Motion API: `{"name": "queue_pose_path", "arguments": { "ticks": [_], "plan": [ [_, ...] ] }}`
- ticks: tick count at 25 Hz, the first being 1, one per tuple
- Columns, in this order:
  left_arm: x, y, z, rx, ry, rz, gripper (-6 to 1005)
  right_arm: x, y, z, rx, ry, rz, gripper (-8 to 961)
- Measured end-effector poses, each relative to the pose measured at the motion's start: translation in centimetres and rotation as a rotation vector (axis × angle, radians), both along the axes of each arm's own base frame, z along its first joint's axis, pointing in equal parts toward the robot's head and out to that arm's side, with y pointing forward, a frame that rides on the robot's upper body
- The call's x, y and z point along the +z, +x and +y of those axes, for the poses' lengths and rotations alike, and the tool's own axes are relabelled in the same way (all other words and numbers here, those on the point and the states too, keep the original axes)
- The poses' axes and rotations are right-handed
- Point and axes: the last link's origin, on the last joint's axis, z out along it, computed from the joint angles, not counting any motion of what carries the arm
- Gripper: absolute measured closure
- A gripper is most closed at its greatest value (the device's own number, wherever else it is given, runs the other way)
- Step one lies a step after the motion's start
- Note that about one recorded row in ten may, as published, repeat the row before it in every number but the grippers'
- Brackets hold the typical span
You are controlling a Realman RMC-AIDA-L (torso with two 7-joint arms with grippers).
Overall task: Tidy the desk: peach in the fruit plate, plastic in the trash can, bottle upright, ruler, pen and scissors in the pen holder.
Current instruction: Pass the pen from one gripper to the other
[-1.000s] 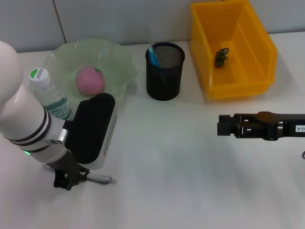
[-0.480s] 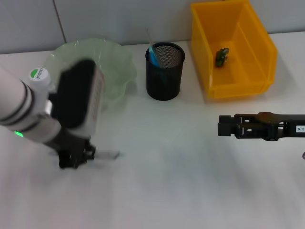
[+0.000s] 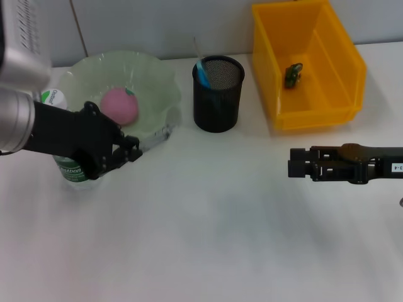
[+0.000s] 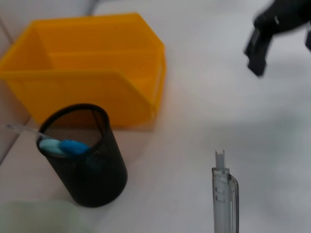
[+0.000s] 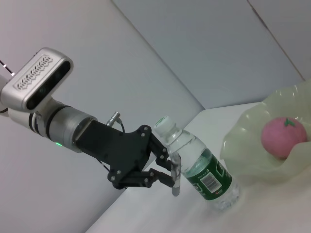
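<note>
While the right gripper (image 3: 293, 170) idles over the table (image 3: 239, 239), fingers apart, the left gripper (image 3: 131, 151) holds the pen (image 3: 153, 139) clamped in the air beside the bottle (image 3: 60, 107) and bowl (image 3: 151, 82).

On the desk (image 3: 214, 239), the fruit plate (image 3: 154, 78) sits at the back left with the peach (image 3: 119, 106) in it. The bottle (image 3: 63, 135) stands upright just beside the plate's left front edge. The left gripper (image 3: 129, 151), closed on the pen (image 3: 154, 139), is above the desk in front of the plate. Right of the plate stands the pen holder (image 3: 217, 94), with the scissors (image 3: 203, 72) and ruler (image 3: 196, 45) in it. Farther right is the trash can (image 3: 308, 63), the plastic (image 3: 292, 74) inside. The right gripper (image 3: 295, 163) lies in front of the can.
</note>
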Motion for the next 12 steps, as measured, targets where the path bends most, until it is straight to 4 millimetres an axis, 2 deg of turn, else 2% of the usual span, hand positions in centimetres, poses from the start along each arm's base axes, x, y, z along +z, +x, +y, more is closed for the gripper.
{"name": "queue_pose_path", "arguments": {
  "ticks": [5, 12],
  "plan": [
    [0.4, 0.4, -0.6, 0.060, 0.026, -0.030, 855, 0.3, -0.5, 0.2, 0.028, 0.003, 0.000, 196],
    [-0.4, 3.2, -2.2, 0.020, 0.017, 0.058, 855, 1.4, -2.1, 0.4, 0.086, -0.022, 0.031, 196]
  ]
}}
